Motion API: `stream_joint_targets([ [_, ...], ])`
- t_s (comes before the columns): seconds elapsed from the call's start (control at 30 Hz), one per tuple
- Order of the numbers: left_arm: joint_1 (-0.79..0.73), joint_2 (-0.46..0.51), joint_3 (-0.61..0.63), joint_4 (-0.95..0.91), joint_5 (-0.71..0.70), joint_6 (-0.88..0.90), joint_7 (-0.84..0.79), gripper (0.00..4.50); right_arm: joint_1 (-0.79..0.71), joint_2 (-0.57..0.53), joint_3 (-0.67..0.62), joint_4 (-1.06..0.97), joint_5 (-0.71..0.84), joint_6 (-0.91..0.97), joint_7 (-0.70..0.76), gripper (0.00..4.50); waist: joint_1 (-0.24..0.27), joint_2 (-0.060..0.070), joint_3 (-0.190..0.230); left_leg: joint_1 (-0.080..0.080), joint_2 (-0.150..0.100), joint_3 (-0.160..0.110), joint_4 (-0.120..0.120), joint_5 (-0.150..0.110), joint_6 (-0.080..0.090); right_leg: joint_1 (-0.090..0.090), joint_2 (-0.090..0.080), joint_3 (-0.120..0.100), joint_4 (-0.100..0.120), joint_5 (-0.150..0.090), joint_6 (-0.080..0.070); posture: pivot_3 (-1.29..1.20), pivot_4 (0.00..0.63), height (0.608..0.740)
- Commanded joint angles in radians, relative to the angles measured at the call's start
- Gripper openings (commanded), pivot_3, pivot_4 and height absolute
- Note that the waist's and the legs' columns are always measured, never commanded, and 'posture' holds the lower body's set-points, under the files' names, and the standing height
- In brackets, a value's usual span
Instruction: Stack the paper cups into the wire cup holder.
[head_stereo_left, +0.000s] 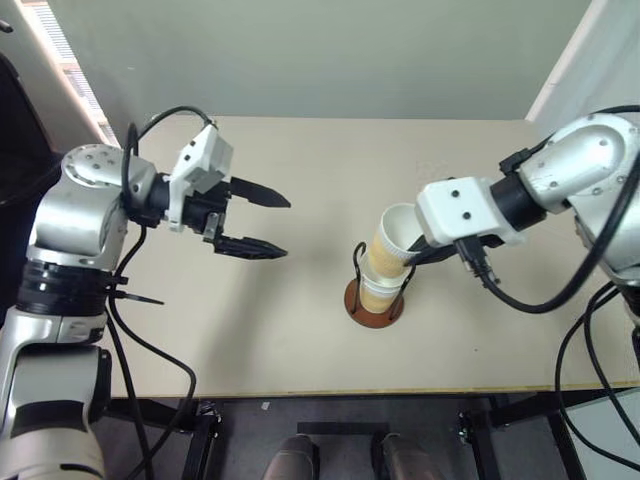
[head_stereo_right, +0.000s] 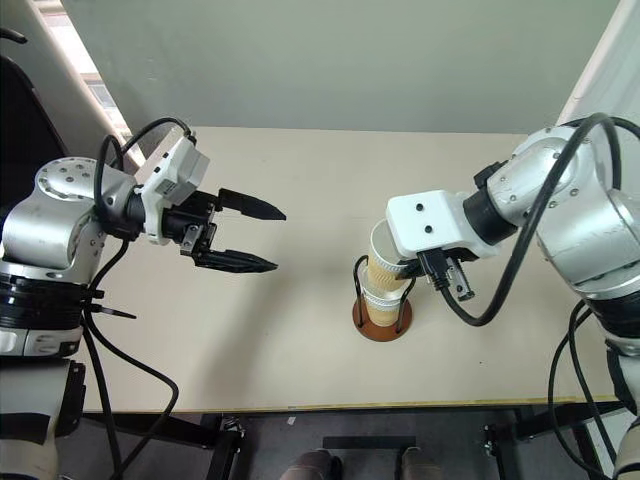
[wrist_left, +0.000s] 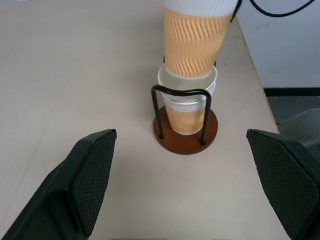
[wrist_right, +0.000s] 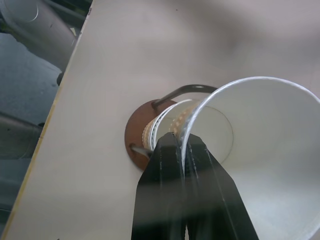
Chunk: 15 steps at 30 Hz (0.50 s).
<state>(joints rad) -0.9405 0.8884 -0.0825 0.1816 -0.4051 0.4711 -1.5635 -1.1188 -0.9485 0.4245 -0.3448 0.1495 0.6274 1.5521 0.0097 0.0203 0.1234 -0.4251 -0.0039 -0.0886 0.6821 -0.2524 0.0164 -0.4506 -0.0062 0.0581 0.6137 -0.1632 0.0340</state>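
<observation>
My right gripper (wrist_right: 184, 150): pinched tight on the wall of the top paper cup (head_stereo_left: 394, 238), one finger inside the rim and one outside, just above the wire cup holder (head_stereo_left: 375, 298).

Top paper cup: tilted, its open mouth leaning away from the wire cup holder's upright axis toward my right side; its narrow bottom sits in the mouth of the cups below. The white inside shows in the right wrist view.

Nested paper cups (wrist_left: 187, 102): standing upright inside the wire cup holder, between its black wire loops. I see at least one white rim there; how many cups are nested I cannot tell.

Wire cup holder: its reddish-brown disc base rests flat on the table (head_stereo_left: 300, 330), toward the near edge, right of the middle.

My left gripper (head_stereo_left: 262, 222): spread wide and holding nothing, raised over the table well to the left of the wire cup holder, fingers pointing toward it. In the left wrist view the holder stands between my two fingertips (wrist_left: 92, 175), well apart from them.
</observation>
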Motion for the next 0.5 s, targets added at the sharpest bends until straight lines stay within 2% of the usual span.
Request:
stream_joint_targets([
  [0.03,-0.032,0.016,0.014,-0.001,0.004,-0.019,-0.015,4.5,-0.022,0.014,0.025,0.027,-0.042,-0.045,0.007,0.02,-0.001,0.0,0.0,0.0,0.0,0.0,0.0,0.0,0.0,0.0,0.0,0.0,0.0,0.0,0.0,0.0,0.15,0.74],
  [0.23,-0.034,0.014,0.012,0.003,0.013,-0.03,-0.019,4.5,-0.035,0.039,0.05,0.042,-0.07,-0.061,0.032,0.02,-0.001,0.0,0.0,0.0,0.0,0.0,-0.001,0.0,0.0,0.0,0.0,0.0,0.0,0.0,0.0,0.0,0.15,0.74],
  [0.33,-0.037,0.013,0.011,0.009,0.018,-0.037,-0.022,4.5,-0.049,0.062,0.053,0.044,-0.072,-0.048,0.034,0.62,-0.003,0.0,0.0,0.0,0.0,0.0,-0.001,0.0,0.0,-0.001,0.0,0.0,0.0,0.0,-0.001,0.0,0.15,0.74],
  [0.5,-0.037,0.016,0.013,0.017,0.021,-0.043,-0.022,4.5,-0.069,0.091,0.042,0.055,-0.073,-0.026,0.022,2.32,-0.003,0.0,0.0,0.0,0.0,-0.001,-0.001,0.0,0.0,-0.001,0.0,0.0,0.0,-0.001,-0.002,0.0,0.15,0.74],
])
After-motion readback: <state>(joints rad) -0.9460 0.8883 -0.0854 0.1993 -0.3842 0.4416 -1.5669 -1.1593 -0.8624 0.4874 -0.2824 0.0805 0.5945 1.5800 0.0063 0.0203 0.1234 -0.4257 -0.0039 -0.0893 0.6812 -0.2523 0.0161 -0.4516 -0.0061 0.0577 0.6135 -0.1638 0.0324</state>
